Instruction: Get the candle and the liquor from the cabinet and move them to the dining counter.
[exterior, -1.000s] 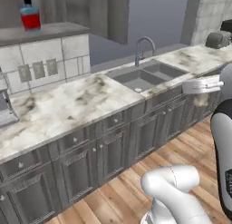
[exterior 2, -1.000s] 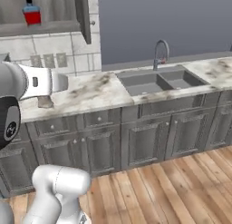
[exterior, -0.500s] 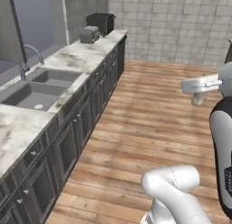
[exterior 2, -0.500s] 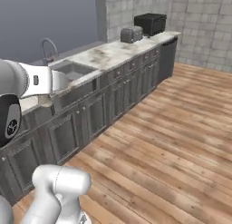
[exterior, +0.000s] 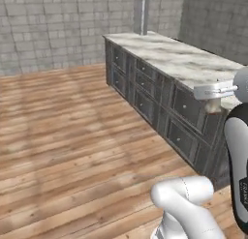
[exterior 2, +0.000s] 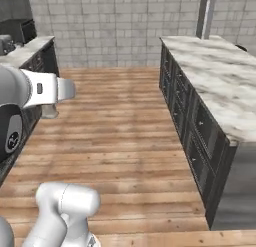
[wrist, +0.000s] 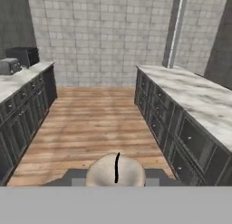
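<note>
The end effector (wrist: 117, 173) is closed on the candle (wrist: 116, 169): in the hand view the pale rounded body sits right between the finger tips at the bottom, its dark wick showing as a short line. In the left base view the same pale stub hangs under the hand at the right edge (exterior: 213, 105), and in the right base view it hangs under the white wrist at the left.

Taking the candle as the landmark, the dining counter (wrist: 199, 98) lies ahead of it and off to the right, not yet beneath it. The counter's long axis runs away from the candle toward the tiled back wall (wrist: 104, 32), with dark drawer fronts facing the wooden floor (wrist: 97, 123) between. In the left base view the near end of that marble top appears closest to the candle, just beside the hand.

My judgement: the coming move is more travel of the base, with the candle still held. On the candle's far left runs the other counter with a toaster (wrist: 9, 65).
</note>
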### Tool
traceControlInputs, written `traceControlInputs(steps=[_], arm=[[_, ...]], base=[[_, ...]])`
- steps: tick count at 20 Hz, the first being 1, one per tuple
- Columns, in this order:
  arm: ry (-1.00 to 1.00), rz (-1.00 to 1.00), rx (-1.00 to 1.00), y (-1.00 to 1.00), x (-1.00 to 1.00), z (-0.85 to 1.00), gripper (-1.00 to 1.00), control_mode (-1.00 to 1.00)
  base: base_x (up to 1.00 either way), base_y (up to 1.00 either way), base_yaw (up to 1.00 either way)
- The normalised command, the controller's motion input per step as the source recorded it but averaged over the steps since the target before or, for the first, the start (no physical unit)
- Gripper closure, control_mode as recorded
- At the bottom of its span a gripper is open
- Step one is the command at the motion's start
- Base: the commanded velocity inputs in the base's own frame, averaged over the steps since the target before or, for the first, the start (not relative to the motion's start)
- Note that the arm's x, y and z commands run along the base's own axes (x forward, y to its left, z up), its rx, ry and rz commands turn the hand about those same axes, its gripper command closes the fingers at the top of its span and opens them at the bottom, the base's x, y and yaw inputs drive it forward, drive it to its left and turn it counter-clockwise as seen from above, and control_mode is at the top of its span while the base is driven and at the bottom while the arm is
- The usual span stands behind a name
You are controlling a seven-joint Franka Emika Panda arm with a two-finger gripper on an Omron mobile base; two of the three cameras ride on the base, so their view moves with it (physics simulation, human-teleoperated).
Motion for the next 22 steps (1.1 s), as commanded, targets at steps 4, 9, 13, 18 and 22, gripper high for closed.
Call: traceControlInputs(steps=[4,9,13,18,22], arm=[[0.00,0.00,0.00,0.00,0.00,0.00,1.00,1.00],[0.00,0.00,0.00,0.00,0.00,0.00,1.00,1.00],[0.00,0.00,0.00,0.00,0.00,0.00,1.00,1.00],[0.00,0.00,0.00,0.00,0.00,0.00,1.00,1.00],[0.00,0.00,0.00,0.00,0.00,0.00,1.00,1.00]], base=[[0.00,0.00,-1.00],[0.00,0.00,-1.00],[0.00,0.00,-1.00],[0.02,0.06,-0.98],[0.82,0.55,-0.59]])
